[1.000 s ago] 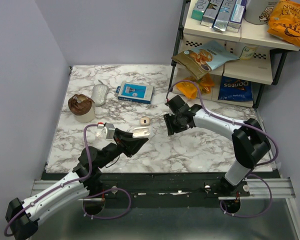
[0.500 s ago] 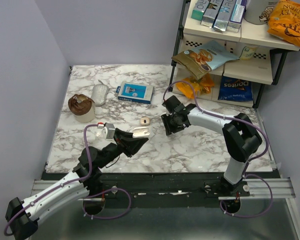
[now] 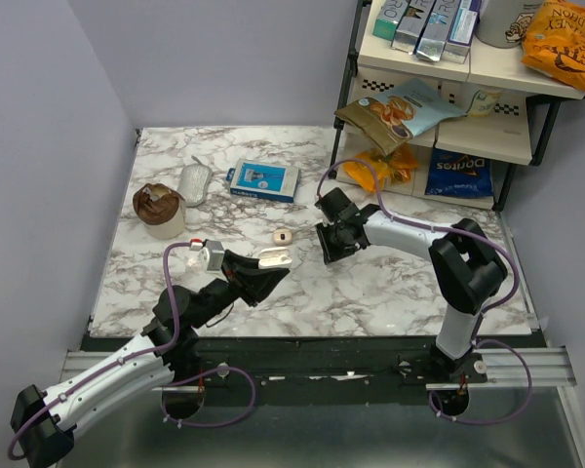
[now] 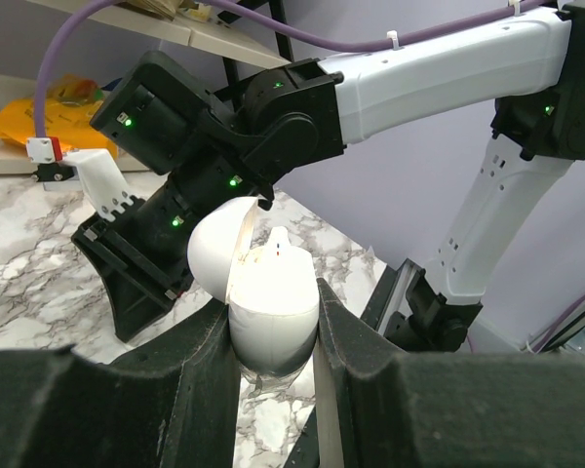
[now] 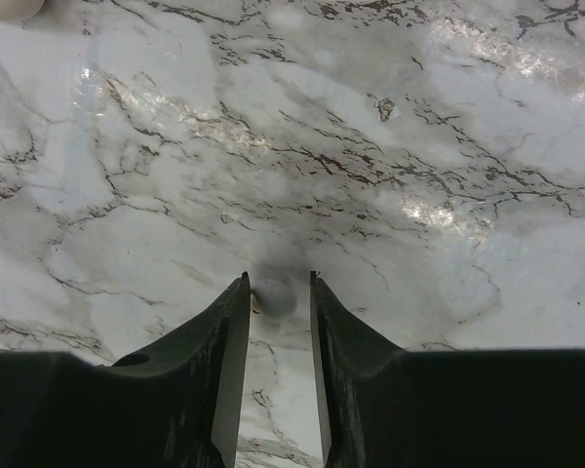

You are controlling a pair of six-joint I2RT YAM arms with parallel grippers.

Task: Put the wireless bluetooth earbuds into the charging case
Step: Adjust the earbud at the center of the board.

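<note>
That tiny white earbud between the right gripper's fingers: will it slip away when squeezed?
Probably slippery: the earbud looks smooth and rounded, so it may squirt out of the right gripper. Likely light, being smaller than the fingertips beside it. A nudge might roll it.

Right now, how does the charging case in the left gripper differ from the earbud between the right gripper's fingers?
Size: the charging case fills the left gripper; the earbud is far smaller, between the right gripper's fingers. Support: the case is clamped by its sides; the earbud lies on the marble table. State: the case's lid stands open; the earbud has no lid. Both are white.
</note>
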